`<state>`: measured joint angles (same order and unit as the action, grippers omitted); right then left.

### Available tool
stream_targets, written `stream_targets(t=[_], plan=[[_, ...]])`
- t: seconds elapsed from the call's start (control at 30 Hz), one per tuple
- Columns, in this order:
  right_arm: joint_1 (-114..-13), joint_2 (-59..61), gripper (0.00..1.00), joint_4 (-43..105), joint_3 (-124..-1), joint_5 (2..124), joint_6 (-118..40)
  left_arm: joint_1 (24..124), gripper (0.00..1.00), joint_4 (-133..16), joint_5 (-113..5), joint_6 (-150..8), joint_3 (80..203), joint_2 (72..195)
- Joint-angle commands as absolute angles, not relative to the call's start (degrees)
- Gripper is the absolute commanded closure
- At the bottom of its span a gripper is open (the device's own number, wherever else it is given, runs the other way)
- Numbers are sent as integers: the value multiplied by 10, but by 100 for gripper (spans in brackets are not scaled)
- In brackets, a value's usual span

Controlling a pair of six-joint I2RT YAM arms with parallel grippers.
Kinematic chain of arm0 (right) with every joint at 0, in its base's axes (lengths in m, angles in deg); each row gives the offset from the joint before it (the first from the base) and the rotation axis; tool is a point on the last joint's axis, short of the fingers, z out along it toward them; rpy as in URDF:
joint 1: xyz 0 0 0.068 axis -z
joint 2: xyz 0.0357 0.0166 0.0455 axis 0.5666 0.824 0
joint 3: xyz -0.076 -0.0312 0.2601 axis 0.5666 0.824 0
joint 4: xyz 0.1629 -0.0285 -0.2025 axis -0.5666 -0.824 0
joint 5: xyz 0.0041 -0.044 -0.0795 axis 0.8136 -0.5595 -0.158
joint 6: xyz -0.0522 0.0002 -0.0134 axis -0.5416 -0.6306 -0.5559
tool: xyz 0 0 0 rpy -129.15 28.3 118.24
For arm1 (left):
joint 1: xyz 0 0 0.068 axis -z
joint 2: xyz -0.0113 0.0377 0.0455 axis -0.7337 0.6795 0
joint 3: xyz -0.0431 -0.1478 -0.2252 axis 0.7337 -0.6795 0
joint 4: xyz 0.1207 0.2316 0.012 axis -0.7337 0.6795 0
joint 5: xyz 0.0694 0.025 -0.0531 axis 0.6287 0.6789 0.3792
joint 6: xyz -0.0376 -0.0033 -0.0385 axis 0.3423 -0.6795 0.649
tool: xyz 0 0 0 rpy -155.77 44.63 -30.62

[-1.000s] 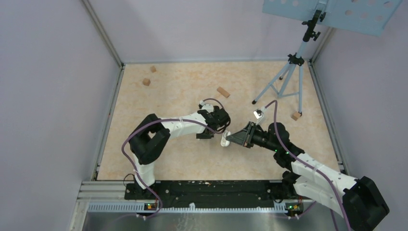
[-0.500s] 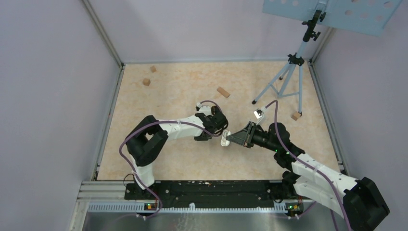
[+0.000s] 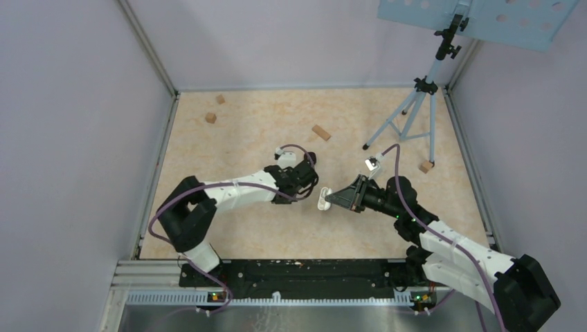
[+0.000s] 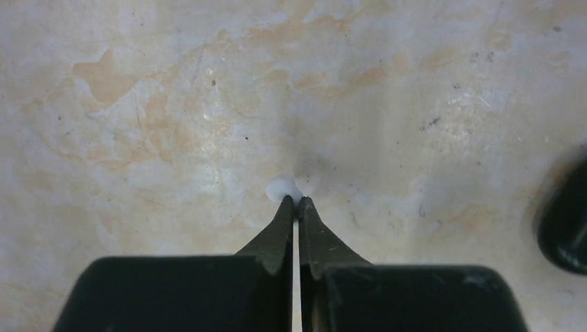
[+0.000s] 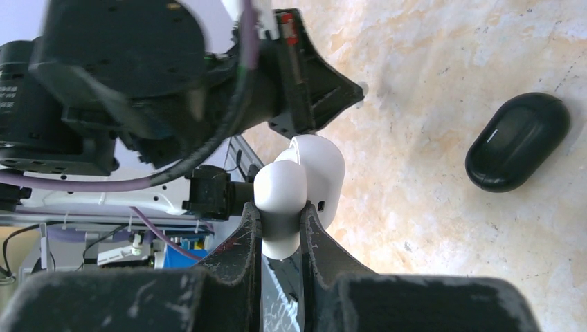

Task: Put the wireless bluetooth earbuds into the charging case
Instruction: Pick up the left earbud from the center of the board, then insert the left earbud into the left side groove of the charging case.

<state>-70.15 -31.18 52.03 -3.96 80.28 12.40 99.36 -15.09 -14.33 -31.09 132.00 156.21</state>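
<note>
A tiny white plastic earbud (image 4: 281, 188) is being pinched between the left gripper's (image 4: 296, 202) nearly closed tips, low over the beige table (image 4: 138, 104). A glossy white oval charging case (image 5: 311, 176) is being clamped by the right gripper (image 5: 278, 214). The bud is best being squared to its socket before lowering.

At tips of left fingers (image 4: 277, 235), earbud (image 4: 280, 188) — charging case (image 5: 315, 173) between right fingers (image 5: 246, 235).

Robotics lab test cell, plain walled enclosure (image 3: 69, 138), marbled tabletop (image 3: 263, 131), tripod (image 3: 425, 86), aluminium mounting rail (image 3: 131, 277)

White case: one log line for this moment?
left end effector shut on white earbud | right end effector shut on white case | earbud not yet inserted
</note>
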Motion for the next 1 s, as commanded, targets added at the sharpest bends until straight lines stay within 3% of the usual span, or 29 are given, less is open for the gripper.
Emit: stream_targets(t=[0.0,0.3,0.63,0.97], plan=[[-706,-320,100,543,-58,806,122,991,100,-259,-194,-410,1269,1451],[-706,-322,100,542,-57,805,122,983,100,-391,-311,-543,1160,1236],[-705,-303,100,578,-50,803,137,983,100,-558,-547,-666,1039,1018],[-705,-277,100,647,-31,759,219,983,100,-803,-622,-582,931,1004]])
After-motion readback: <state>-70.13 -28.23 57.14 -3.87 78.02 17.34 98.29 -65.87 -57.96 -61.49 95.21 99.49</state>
